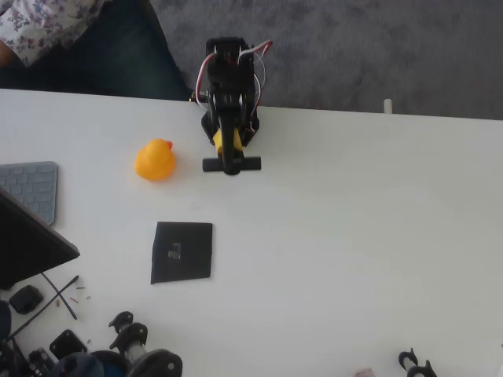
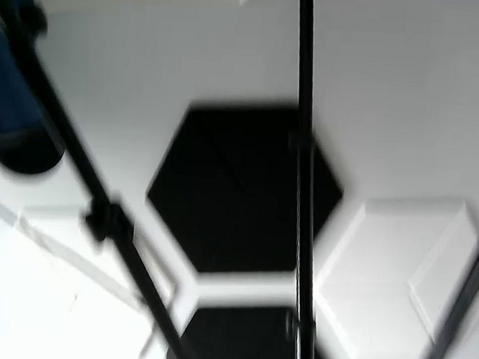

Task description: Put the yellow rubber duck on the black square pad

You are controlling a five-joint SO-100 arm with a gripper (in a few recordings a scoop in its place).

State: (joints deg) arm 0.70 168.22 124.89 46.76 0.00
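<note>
While folded at the table [image 1: 354,204] edge, end effector [image 1: 231,164] state unclear, right of yellow rubber duck [image 1: 155,160].

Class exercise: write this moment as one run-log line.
duck: on table, left of arm, untouched | pad: bare, below duck | claw: state unclear | step: not begun

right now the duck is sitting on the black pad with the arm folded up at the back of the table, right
Not quite. The overhead view shows the yellow rubber duck on the bare white table, apart from the black square pad, which lies nearer the front edge. The arm is folded at the back, as you say.
</note>
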